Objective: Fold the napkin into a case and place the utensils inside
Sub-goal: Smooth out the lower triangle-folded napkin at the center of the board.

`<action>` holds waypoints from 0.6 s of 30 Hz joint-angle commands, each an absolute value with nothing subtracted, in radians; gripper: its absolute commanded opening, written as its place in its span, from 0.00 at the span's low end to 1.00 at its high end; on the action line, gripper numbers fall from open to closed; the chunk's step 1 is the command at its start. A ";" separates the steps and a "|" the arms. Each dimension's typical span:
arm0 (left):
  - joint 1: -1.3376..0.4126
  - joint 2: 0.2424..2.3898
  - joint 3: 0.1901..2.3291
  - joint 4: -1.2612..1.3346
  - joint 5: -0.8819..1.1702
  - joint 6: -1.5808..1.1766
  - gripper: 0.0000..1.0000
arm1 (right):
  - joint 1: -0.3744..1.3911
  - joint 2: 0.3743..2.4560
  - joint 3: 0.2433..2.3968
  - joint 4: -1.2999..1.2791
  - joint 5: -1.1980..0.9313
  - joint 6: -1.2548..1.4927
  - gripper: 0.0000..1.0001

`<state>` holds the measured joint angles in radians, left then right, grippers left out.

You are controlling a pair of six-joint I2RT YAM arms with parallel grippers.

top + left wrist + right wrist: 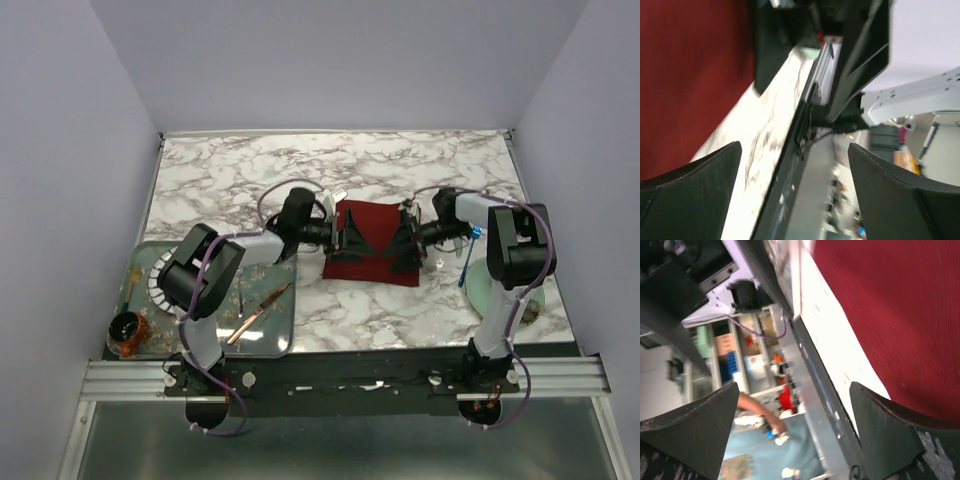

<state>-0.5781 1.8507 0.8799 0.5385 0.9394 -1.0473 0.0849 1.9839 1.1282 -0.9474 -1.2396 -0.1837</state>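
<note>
The dark red napkin lies spread on the marble table at its middle. My left gripper hovers at the cloth's left edge and my right gripper at its right edge. The two face each other, and both are open with nothing between the fingers. In the left wrist view the napkin fills the left side, past my open left gripper. In the right wrist view the napkin fills the right, past my open right gripper. A blue-handled fork shows beside the right arm, partly hidden.
A pale green plate sits at the right under the right arm. At the left a green tray holds a copper-coloured knife. A small dark jar stands at the tray's near left corner. Walls close off the table's left, back and right.
</note>
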 commanded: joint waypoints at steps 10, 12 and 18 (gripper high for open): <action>-0.552 2.051 1.267 0.160 0.770 -0.666 0.99 | 0.040 2.131 1.543 -0.781 -1.112 0.023 1.00; -0.549 2.075 1.258 0.152 0.769 -0.670 0.99 | 0.040 2.179 1.543 -0.773 -1.101 0.009 1.00; -0.548 2.028 1.111 0.152 0.762 -0.690 0.99 | 0.041 2.227 1.473 -0.741 -1.112 0.009 1.00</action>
